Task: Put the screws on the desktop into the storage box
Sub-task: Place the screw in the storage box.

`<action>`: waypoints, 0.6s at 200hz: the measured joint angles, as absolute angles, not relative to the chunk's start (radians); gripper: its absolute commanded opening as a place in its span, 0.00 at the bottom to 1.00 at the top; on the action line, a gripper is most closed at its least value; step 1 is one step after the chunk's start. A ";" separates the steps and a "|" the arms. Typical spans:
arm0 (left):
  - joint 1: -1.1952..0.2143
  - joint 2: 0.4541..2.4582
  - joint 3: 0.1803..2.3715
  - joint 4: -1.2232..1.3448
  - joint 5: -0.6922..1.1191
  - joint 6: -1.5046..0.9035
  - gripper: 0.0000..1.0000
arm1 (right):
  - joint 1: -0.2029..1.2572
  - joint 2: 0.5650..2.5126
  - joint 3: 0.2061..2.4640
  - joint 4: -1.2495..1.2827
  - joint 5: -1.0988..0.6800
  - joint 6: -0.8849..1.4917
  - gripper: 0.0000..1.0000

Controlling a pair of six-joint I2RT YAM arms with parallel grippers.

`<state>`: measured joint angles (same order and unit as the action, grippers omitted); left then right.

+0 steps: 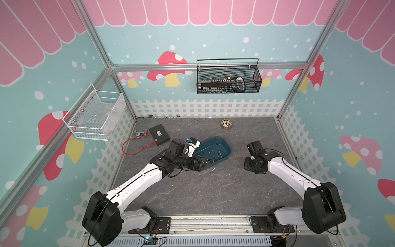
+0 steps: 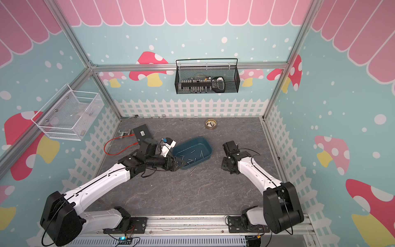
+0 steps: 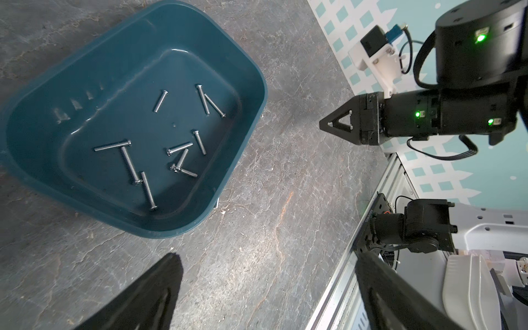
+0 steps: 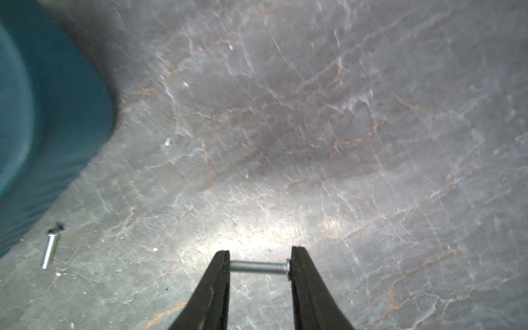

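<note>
1. The right gripper pinched a screw end to end beside the tub, likely for carrying there.
2. The left gripper hung wide open, empty, near the tub's corner.
3. Other screws lay inside the tub; a stray screw lay just outside it.

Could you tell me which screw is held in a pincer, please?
The screw clamped end to end in the right pincer; a loose screw lies on the desktop, the rest inside the storage box.
</note>
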<state>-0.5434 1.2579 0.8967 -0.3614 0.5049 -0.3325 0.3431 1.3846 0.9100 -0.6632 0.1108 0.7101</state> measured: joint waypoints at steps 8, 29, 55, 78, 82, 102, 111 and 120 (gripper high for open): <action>-0.539 1.259 0.897 -0.361 0.505 -0.332 0.99 | 0.356 1.408 0.943 -0.665 0.112 0.706 0.34; -0.526 1.261 0.897 -0.361 0.505 -0.333 0.99 | 0.390 1.482 1.041 -0.667 0.117 0.694 0.34; -0.507 1.269 0.897 -0.361 0.504 -0.333 0.99 | 0.431 1.586 1.171 -0.666 0.122 0.677 0.34; -0.494 1.282 0.896 -0.361 0.501 -0.333 0.99 | 0.462 1.684 1.291 -0.661 0.124 0.654 0.34; -0.493 1.283 0.896 -0.361 0.501 -0.333 0.99 | 0.467 1.698 1.307 -0.661 0.123 0.651 0.34; -0.491 1.287 0.893 -0.361 0.491 -0.333 0.99 | 0.486 1.771 1.383 -0.653 0.123 0.631 0.34; -0.491 1.287 0.892 -0.361 0.487 -0.332 0.99 | 0.492 1.800 1.407 -0.650 0.122 0.620 0.34; -0.491 1.287 0.891 -0.361 0.481 -0.332 0.99 | 0.494 1.825 1.426 -0.648 0.120 0.612 0.34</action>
